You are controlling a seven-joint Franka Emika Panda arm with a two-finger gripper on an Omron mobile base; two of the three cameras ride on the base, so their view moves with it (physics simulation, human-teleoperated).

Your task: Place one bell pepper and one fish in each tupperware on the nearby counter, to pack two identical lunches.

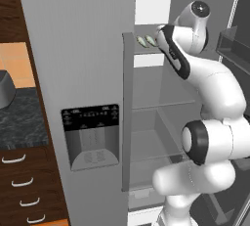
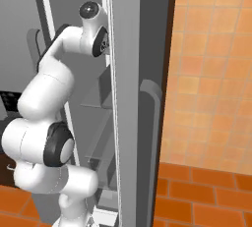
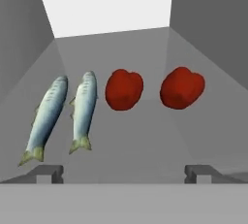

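Pincer point(image 3: 124, 172) spread wide, empty, facing fridge shelf point(image 3: 135, 145); should centre on nearer glossy red bell pepper point(image 3: 124, 88), clear of slim silvery fish point(image 3: 84, 109).

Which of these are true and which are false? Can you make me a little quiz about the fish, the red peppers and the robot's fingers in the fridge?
1. Two fish lie side by side on the fridge shelf. True: the left fish and the right fish lie next to each other.
2. There are three red peppers. False: there are two, the left bell pepper and the right bell pepper.
3. The fingers are squeezing a fish. False: they stand wide open and hold nothing.
4. The peppers lie to the right of the fish in the hand view. True.
5. One pepper sits on top of a fish. False: both peppers rest on the shelf, apart from the fish.
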